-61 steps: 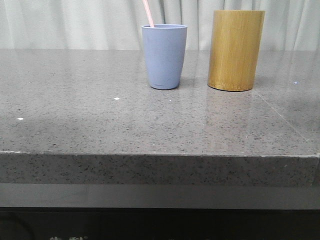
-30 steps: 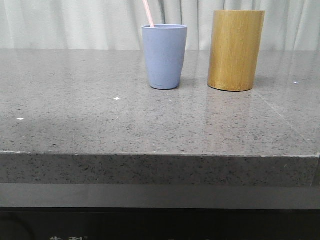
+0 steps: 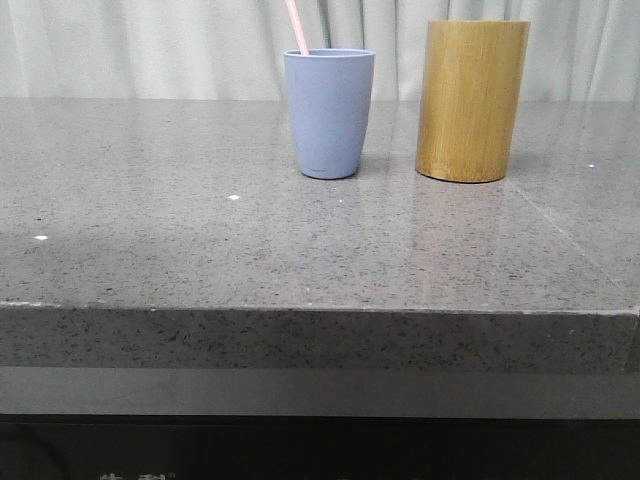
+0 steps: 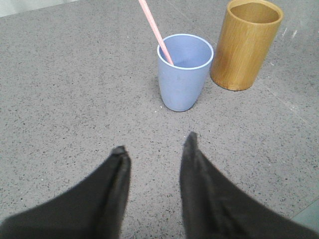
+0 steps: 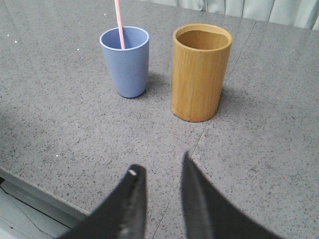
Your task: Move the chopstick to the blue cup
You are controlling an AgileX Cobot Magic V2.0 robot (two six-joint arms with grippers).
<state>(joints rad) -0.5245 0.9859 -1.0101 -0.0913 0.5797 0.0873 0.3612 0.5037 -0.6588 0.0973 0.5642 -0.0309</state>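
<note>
Left claw (image 4: pixel 154 147) spread, nothing between the dark fingers, hovering over bare grey speckled desk (image 4: pixel 65 89). Right claw (image 5: pixel 159 172) likewise parted and empty, above the desk near its front edge. Beyond both: blue cup (image 3: pixel 328 113) upright on the desk, chopstick (image 3: pixel 297 27) standing inside, leaning on the rim, upper end sticking out past it. Tan bamboo cylinder (image 3: pixel 471 100) just beside the cup, not touching, hollow and open-topped. Pale curtain (image 3: pixel 150 45) behind.
</note>
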